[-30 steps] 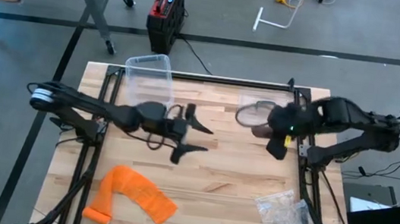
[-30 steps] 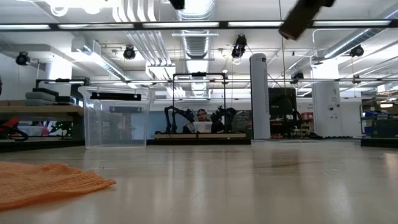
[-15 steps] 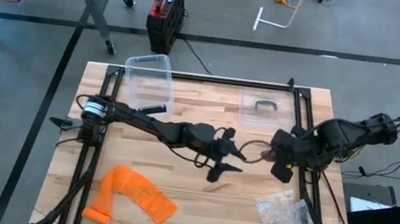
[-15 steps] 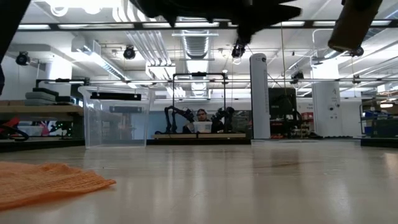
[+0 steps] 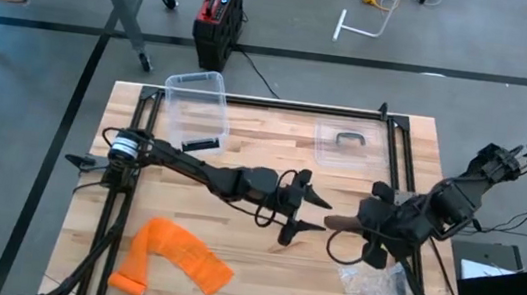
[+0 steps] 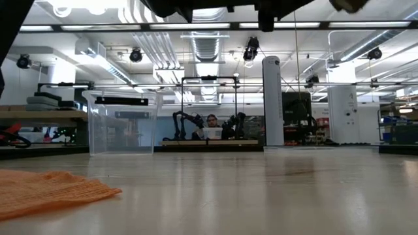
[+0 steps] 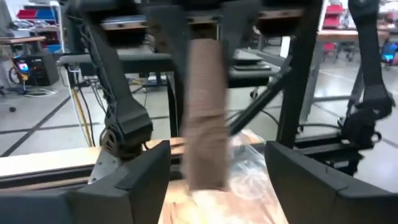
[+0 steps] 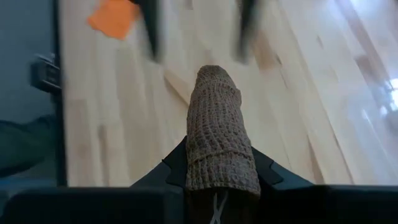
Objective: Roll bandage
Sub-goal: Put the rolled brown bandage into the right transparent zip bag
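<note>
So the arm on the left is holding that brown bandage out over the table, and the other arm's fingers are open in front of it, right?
Not quite: the right gripper holds the brown bandage, as the right wrist view shows. The left gripper is the one open in front of it.

Brown bandage (image 7: 205,118) upright between spread left hand (image 7: 217,177) fingers; right arm (image 7: 367,93) beyond.

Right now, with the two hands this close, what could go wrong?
The right hand holds the brown bandage by one end only, so it could slip in a handover. The open left hand sits close by; the fingers may collide. The plastic bag lies well below, too far to snag.
</note>
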